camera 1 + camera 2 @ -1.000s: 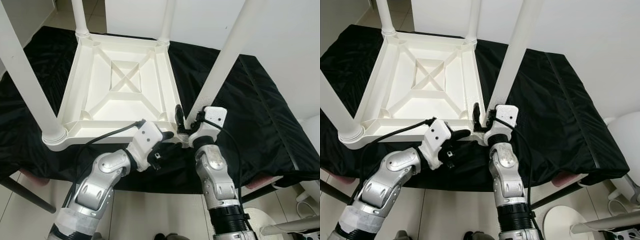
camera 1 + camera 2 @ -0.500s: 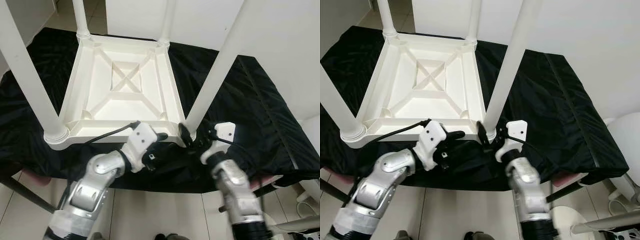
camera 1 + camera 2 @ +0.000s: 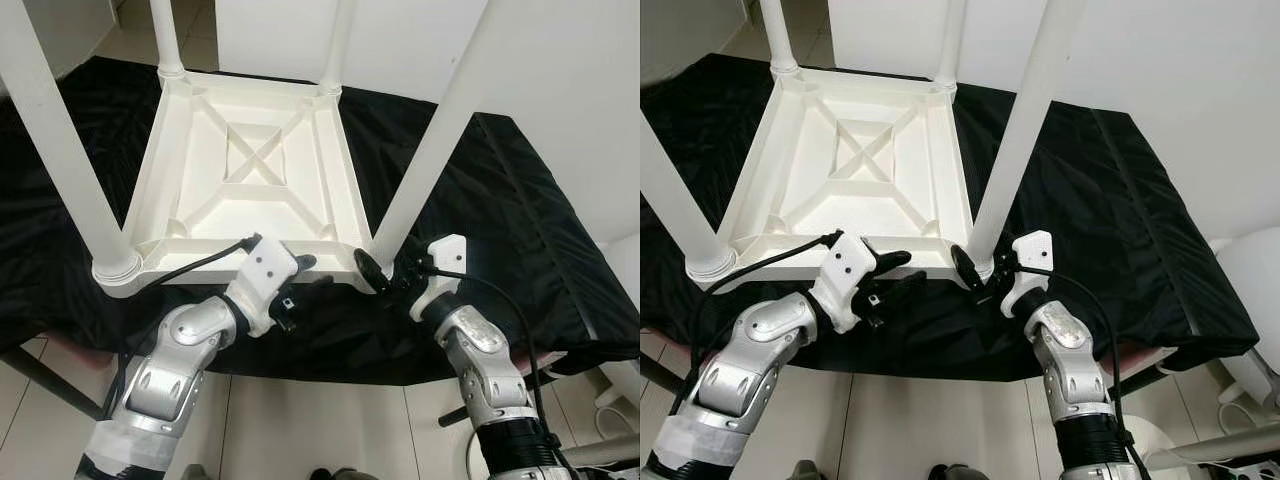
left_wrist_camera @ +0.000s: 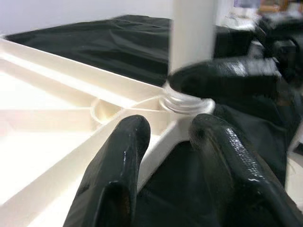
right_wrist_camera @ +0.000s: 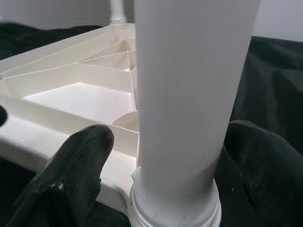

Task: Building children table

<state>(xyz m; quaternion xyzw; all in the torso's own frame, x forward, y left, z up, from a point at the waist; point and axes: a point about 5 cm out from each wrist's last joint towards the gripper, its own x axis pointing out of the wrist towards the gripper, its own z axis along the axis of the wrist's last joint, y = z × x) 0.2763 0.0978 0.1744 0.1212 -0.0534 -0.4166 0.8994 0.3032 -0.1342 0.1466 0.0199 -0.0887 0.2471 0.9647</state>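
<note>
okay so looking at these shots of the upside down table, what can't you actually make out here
- Tops of the four legs, such as the near right leg: cut off by the head views' upper edge.
- Whether the right tool presses that leg: its fingers straddle it, contact unclear.
- What lies under the black cloth: covered.
- Left wrist view's far side: blurred.

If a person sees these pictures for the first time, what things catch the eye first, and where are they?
A white children's table lies upside down on a black cloth, its four legs pointing up. At its near right corner, the right gripper has its black fingers on both sides of one leg. The left gripper straddles the table's near edge beside it.
</note>
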